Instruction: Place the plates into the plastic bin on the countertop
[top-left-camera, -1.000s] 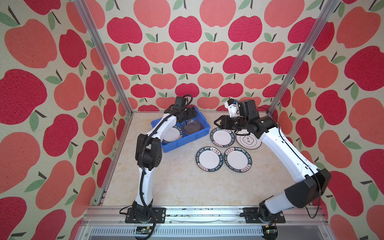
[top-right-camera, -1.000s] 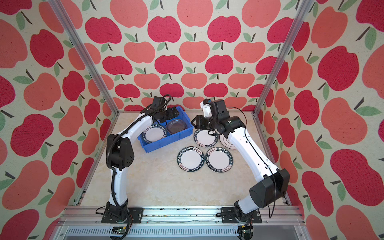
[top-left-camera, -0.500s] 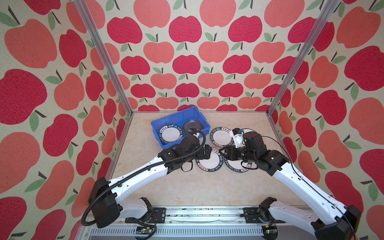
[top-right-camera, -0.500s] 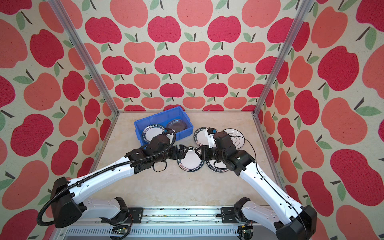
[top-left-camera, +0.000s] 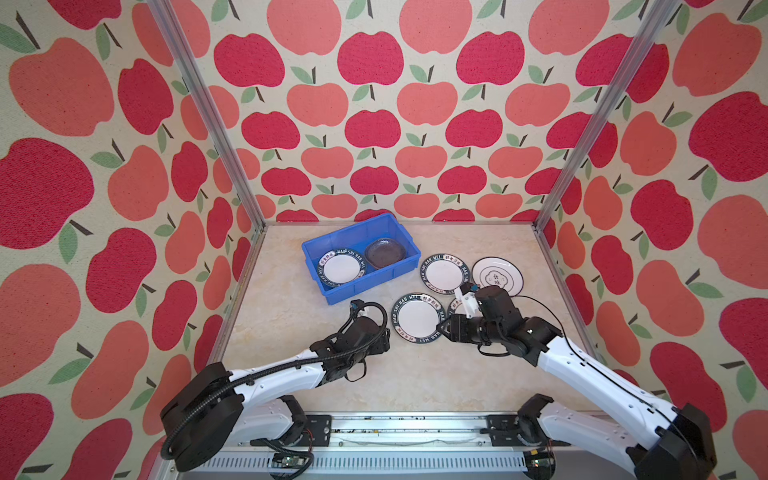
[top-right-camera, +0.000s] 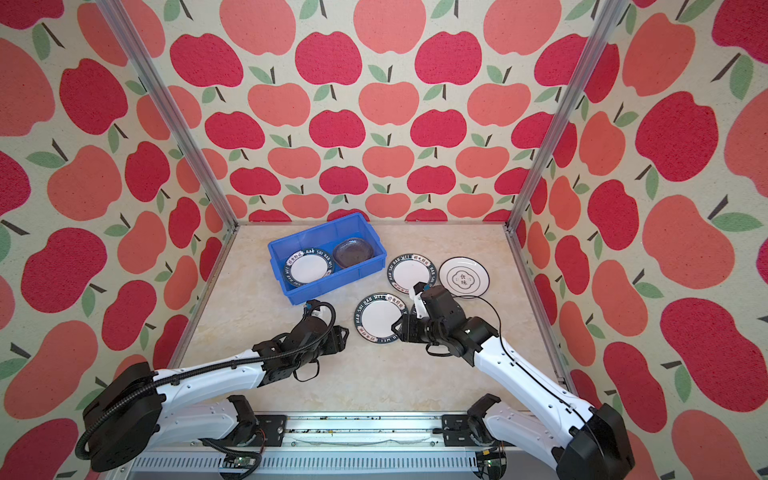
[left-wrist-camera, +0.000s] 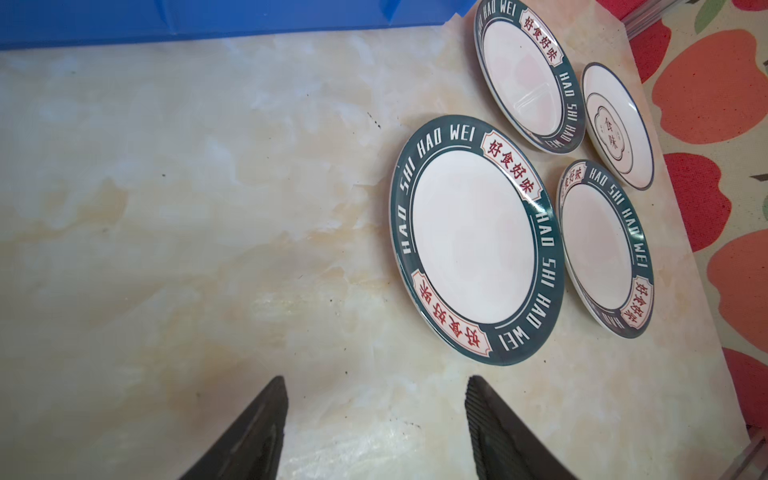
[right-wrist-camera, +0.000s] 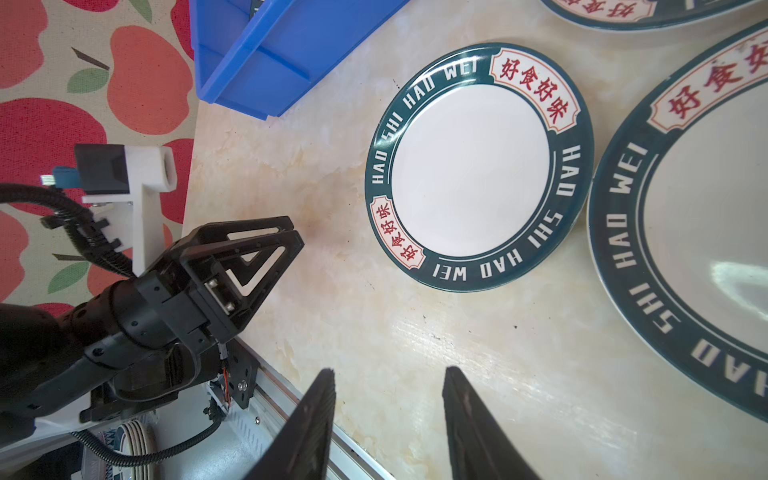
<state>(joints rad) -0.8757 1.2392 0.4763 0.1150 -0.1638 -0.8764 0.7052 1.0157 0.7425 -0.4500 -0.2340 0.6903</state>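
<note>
Task state at mid-run: the blue plastic bin (top-left-camera: 374, 282) is standing at the back of the bench (top-left-camera: 415, 374) and is already holding 1 binned green-lettered plate (top-left-camera: 341, 269) beside greyish glass plateware (top-left-camera: 385, 252); whether that is 1 piece or a stack cannot be told. 4 plates are still waiting flat on the bench to the bin's right: the near green-lettered plate (top-left-camera: 417, 318), the far green-lettered plate (top-left-camera: 445, 274), the black-ringed plate (top-left-camera: 496, 276), and a third green-lettered plate (left-wrist-camera: 604, 249), which the right arm is largely covering in both top views. The left claw (left-wrist-camera: 376, 382) is hovering over bare bench just left of the near plate, fingers apart and empty. The right claw (right-wrist-camera: 388, 370) is sitting low by that plate's right rim, also parted and gripping nothing. 1 second earlier the left arm was reaching over the bin and the right claw was working beside the far plate. Both have since drawn forward to the near plate, and the left claw has narrowed.
</note>
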